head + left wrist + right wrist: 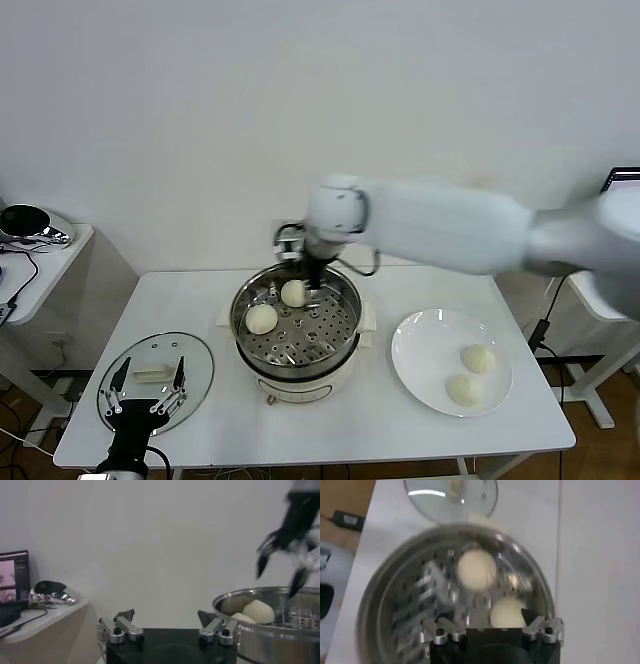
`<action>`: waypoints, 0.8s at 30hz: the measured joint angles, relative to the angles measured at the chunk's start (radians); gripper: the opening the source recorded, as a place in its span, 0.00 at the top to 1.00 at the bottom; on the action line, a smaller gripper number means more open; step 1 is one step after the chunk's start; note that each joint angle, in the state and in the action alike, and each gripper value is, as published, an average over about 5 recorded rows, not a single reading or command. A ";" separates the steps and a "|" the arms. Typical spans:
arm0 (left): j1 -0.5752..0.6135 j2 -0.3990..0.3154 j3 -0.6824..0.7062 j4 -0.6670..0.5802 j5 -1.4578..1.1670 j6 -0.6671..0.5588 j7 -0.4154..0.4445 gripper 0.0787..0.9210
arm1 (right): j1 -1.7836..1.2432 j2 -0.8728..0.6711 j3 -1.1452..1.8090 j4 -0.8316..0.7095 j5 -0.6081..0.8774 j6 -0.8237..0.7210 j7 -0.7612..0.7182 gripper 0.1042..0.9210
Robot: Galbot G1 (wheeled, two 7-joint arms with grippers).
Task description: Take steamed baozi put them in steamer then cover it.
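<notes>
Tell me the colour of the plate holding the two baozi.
White plate, plain and unpatterned; the head view shows it best.

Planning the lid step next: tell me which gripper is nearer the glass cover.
Left. The left gripper hovers open right over the glass cover at the table's front left. The right gripper is open over the steamer, farther away, above a baozi.

Plain white wall (300, 100) behind a white table (400, 420); side shelf (45, 250) (left).
</notes>
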 measured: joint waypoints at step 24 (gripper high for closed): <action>0.015 -0.026 0.025 0.005 0.037 0.001 -0.002 0.12 | -0.415 -0.587 0.226 0.206 -0.462 0.278 -0.133 0.12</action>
